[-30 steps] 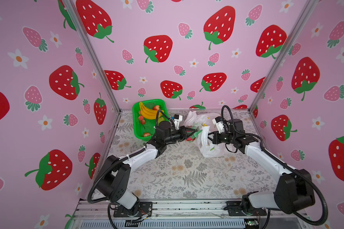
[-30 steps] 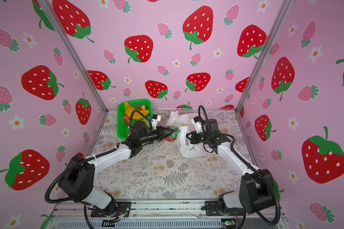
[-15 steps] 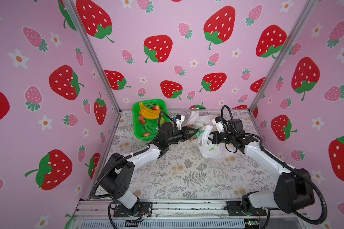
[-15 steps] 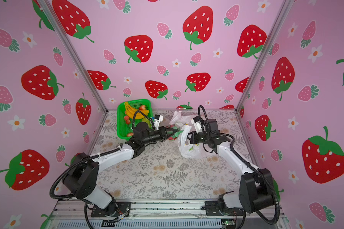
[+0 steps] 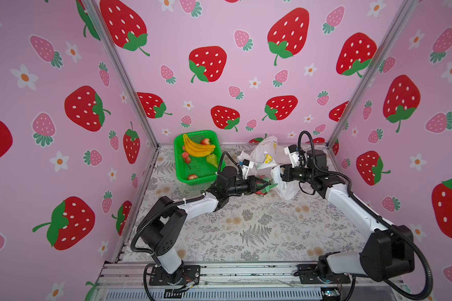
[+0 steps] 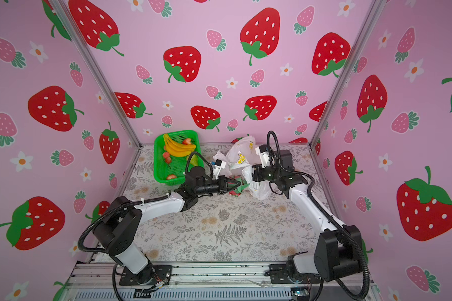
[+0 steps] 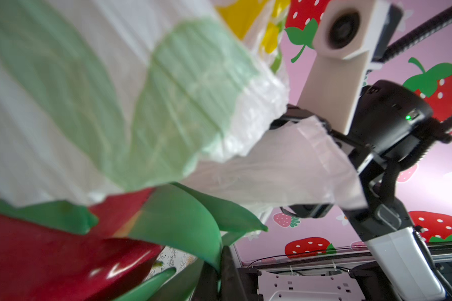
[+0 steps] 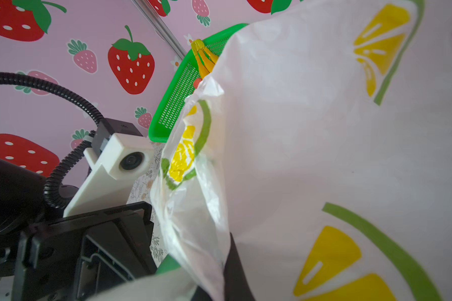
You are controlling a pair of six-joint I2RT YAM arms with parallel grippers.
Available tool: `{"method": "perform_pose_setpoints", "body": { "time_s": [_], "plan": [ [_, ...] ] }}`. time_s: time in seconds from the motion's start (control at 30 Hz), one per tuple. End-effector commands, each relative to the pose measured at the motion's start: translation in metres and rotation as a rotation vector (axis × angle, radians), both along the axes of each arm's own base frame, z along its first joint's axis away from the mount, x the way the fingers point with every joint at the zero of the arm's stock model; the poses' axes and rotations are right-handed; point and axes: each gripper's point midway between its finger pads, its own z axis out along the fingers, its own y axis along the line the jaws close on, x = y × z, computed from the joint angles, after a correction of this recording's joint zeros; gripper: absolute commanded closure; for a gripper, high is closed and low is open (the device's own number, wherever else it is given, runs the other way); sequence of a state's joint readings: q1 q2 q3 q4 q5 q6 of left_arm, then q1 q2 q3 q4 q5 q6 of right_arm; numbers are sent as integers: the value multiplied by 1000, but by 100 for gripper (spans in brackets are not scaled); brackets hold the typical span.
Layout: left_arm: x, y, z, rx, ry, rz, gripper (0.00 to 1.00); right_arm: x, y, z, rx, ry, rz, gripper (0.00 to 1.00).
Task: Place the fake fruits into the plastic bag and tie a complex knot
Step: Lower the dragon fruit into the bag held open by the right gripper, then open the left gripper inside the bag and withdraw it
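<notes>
My left claw (image 5: 264, 184) is pinched shut on a green scale of the dragon fruit (image 5: 261, 192), which sits just below it at the plastic bag (image 5: 268, 152) mouth. My right claw (image 5: 281, 174) is clamped on the bag's edge. Fruit glossy red-pink, pointed green scales. Bag crumpled white, lemon prints. 1 banana bunch (image 5: 197, 150) in green basket (image 5: 181, 173).

Left claw (image 5: 263, 184), right claw (image 5: 279, 175): both closed.
</notes>
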State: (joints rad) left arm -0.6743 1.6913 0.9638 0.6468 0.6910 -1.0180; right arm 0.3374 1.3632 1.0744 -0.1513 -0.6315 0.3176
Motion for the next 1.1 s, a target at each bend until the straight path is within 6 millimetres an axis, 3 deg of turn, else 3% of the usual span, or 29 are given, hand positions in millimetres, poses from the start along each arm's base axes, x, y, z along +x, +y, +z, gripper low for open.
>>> {"method": "perform_pose_setpoints", "body": {
  "time_s": [0.0, 0.23, 0.43, 0.67, 0.83, 1.07],
  "plan": [
    [-19, -18, 23, -16, -111, -126, 100, -7, -3, 3, -66, -65, 47, 98],
    [-44, -28, 33, 26, -200, -317, 100, -7, -4, -12, -116, -37, 71, 98],
    [-62, -25, 43, 50, -282, -441, 100, -9, 0, -24, -126, -9, 80, 99],
    [-74, -17, 52, 90, -435, -536, 100, -29, 15, -38, -88, 33, 179, 100],
    [-63, -10, 40, 139, -477, -556, 100, -44, 23, -32, -36, 24, 239, 100],
    [-17, 6, 0, 277, -471, -422, 100, -62, 26, -30, 31, 40, 284, 100]
  ]
}}
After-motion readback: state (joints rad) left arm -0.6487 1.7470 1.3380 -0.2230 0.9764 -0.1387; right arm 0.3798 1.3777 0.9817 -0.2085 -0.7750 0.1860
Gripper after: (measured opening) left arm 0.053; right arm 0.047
